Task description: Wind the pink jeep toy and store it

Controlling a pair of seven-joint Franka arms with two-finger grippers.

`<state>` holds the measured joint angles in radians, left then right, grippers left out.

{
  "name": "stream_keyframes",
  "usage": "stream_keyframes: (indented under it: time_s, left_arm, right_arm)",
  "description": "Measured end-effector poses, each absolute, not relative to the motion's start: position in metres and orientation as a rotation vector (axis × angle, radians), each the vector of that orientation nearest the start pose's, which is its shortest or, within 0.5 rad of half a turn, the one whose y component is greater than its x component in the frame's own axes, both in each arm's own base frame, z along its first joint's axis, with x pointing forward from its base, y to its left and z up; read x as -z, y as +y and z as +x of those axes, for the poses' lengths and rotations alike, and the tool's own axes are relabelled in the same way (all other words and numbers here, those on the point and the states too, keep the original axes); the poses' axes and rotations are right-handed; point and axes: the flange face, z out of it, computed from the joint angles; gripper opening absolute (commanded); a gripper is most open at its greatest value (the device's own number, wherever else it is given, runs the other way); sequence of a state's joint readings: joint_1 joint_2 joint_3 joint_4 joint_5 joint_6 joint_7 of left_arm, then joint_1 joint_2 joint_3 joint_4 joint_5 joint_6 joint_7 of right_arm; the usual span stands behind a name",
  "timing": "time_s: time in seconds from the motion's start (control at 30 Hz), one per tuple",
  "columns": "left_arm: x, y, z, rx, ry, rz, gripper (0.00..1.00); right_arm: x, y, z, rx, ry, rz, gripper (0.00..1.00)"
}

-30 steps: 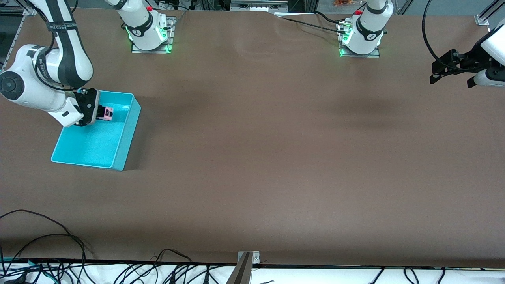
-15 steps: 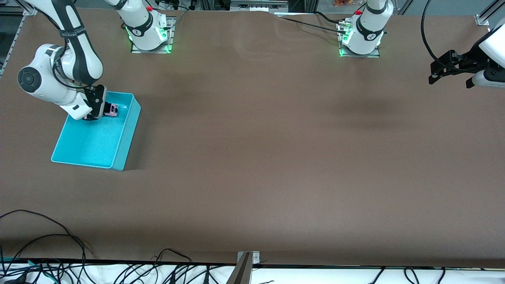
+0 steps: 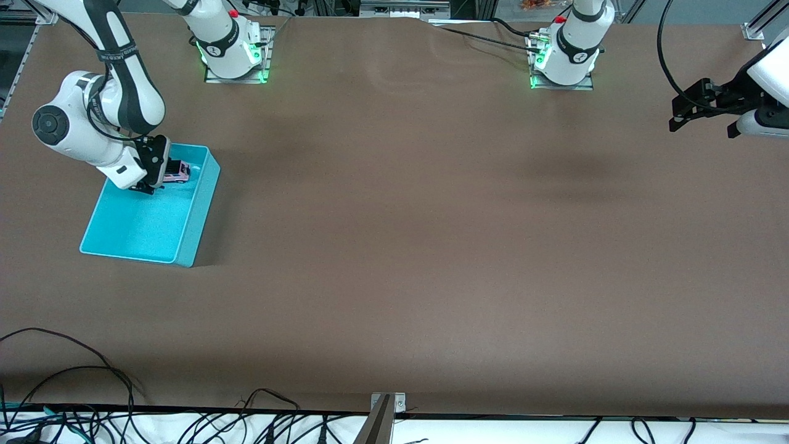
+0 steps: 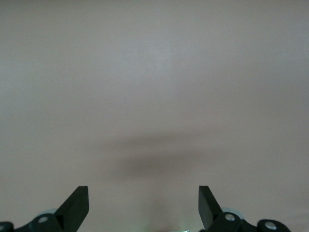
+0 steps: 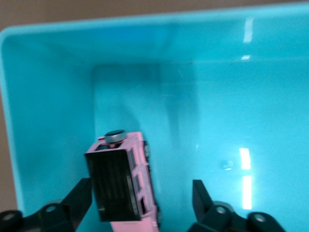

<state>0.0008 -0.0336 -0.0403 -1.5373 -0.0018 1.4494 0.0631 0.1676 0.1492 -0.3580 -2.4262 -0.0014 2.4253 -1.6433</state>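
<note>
The pink jeep toy (image 3: 177,172) with its black roof lies in the turquoise bin (image 3: 198,206), on the floor in the corner nearest the right arm's base. My right gripper (image 3: 155,177) is down in the bin beside the jeep and is open. In the right wrist view the jeep (image 5: 123,186) lies tilted between the spread fingers of the right gripper (image 5: 141,203), close to one finger, on the bin's floor (image 5: 222,96). My left gripper (image 3: 681,117) is open and empty, held over the bare table at the left arm's end; it also shows in the left wrist view (image 4: 143,208).
The brown table (image 3: 400,216) carries only the bin, which stands at the right arm's end. Cables (image 3: 92,394) lie along the edge nearest the front camera. The two arm bases (image 3: 231,52) stand at the edge farthest from the front camera.
My right gripper has come down into the bin with the jeep and opened. The jeep has left the fingers and now lies on the bin floor. The left arm has not moved.
</note>
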Motion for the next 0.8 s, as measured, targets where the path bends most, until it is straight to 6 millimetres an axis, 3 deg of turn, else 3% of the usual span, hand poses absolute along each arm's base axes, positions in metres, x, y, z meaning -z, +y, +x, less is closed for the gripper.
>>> stream_keyframes:
  time_s: [0.1,0.2,0.47,0.63,0.8]
  left_arm:
    - [-0.648,-0.022,0.531,-0.085,0.161,-3.137,1.0]
    - [-0.648,-0.022,0.531,-0.085,0.161,-3.137,1.0]
    - [-0.647,-0.022,0.532,-0.09,0.161,-3.137,1.0]
    - [-0.647,-0.02,0.532,-0.091,0.158,-3.138,1.0]
    - [-0.647,-0.019,0.532,-0.092,0.152,-3.138,1.0]
  right_arm:
    - [-0.256,-0.085,0.486,-0.161,-2.056,-2.285,1.0]
    - [-0.287,-0.074,0.512,-0.101,-2.034,-2.301,1.0]
    - [-0.41,-0.049,0.582,0.035,-1.794,-2.51,1.0]
    - [-0.466,-0.035,0.598,0.069,-1.546,-2.679,1.0]
    - [-0.497,-0.023,0.603,0.052,-1.202,-2.838,1.0]
